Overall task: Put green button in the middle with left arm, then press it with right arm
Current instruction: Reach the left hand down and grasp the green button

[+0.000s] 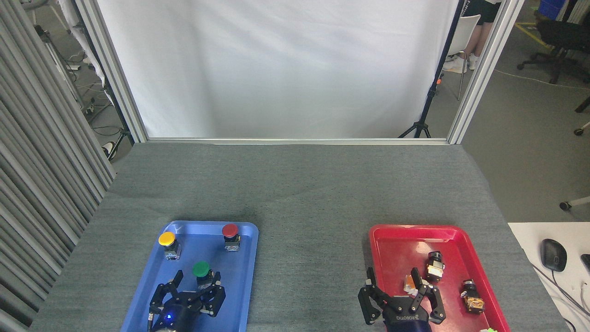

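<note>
Left gripper [193, 285], jaws spread apart and empty, poised over the near end of the blue tray [246, 258], its blue wrist light showing. The green button [202, 273] stands upright in that tray, just beyond the jaws and roughly between two fingertips; whether any fingertip touches it cannot be told from here. The spread posture suits a straddling grasp on the square base below the cap, so the current step is judged to be the approach before closing. Farther beyond the jaws stand the yellow button [168, 243], off to the left, and the red button [230, 234], off to the right, both well apart from the fingers and unlikely to be disturbed. The middle [311, 258], a bare strip of grey surface to the right of the left jaws and to the left of the right ones, lies unoccupied, ready to receive the button. Right gripper [396, 295], jaws likewise apart and holding nothing, waits over the near end of the red tray [401, 233], with small parts lying just beyond its fingertips; it is placed aside, presumably until pressing is due.
</note>
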`<action>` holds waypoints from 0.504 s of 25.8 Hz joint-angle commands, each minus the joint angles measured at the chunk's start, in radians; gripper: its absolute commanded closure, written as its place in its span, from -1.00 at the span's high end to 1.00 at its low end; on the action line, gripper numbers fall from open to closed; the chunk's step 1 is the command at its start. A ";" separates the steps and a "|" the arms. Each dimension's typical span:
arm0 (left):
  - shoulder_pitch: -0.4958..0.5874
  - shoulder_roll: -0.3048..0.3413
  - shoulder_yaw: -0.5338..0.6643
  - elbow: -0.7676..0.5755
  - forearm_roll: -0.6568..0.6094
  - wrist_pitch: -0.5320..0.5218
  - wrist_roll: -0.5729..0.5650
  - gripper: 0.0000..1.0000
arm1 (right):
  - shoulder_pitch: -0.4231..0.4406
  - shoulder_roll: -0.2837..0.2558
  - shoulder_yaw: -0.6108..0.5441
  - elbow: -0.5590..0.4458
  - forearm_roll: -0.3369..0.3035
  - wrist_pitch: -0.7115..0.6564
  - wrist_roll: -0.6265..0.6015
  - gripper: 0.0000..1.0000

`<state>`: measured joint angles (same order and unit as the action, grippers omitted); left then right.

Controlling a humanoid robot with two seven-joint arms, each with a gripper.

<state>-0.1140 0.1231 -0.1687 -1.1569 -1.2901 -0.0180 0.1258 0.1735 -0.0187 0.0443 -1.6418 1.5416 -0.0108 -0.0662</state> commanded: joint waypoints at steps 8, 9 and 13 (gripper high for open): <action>0.016 0.035 -0.003 -0.010 -0.041 -0.028 0.009 -0.98 | 0.000 0.006 0.006 0.004 0.000 0.002 0.002 1.00; 0.020 0.041 -0.003 -0.030 -0.063 -0.049 0.009 -1.00 | 0.000 0.005 0.006 0.004 0.000 0.002 0.002 1.00; 0.036 0.046 -0.003 -0.133 -0.075 -0.120 0.009 -1.00 | 0.000 0.006 0.006 0.004 0.000 0.002 0.002 1.00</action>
<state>-0.0896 0.1630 -0.1716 -1.2225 -1.3525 -0.0965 0.1349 0.1733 -0.0126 0.0505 -1.6385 1.5416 -0.0081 -0.0652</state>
